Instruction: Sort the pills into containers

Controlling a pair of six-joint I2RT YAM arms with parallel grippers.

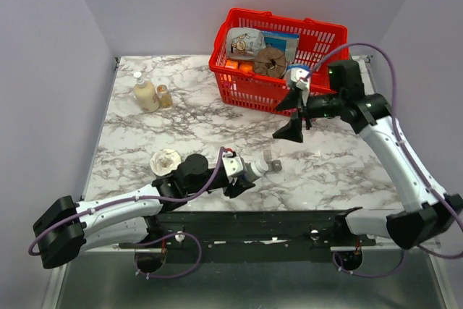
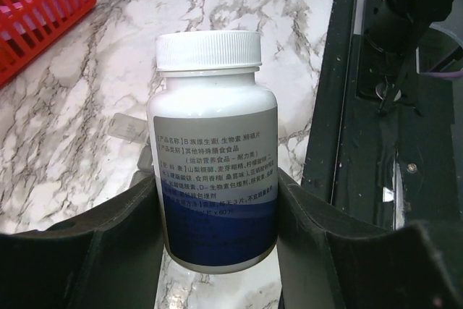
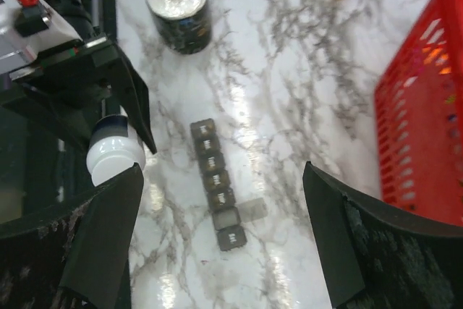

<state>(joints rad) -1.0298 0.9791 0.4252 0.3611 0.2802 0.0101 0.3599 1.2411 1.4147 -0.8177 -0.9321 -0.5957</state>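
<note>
From above, the left gripper point(image 1: 249, 171) lies low near the front edge, clamped on a white bottle point(image 1: 255, 170). The right gripper point(image 1: 295, 115) hangs spread wide and empty. The left wrist view shows the bottle's base visible between the fingers. In the right wrist view the containers point(image 3: 217, 186), a dark grey strip of seven square cells, lie on the marble table point(image 3: 289, 70) below the open fingers. The strip's long axis runs top to bottom, slightly slanted, and the cell contents are too blurred to tell.

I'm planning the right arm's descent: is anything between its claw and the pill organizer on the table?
Nothing visible does. The right claw hangs open above the pill organizer. The white pill bottle, gripped by the left claw, sits off to one side, apart from it.
</note>
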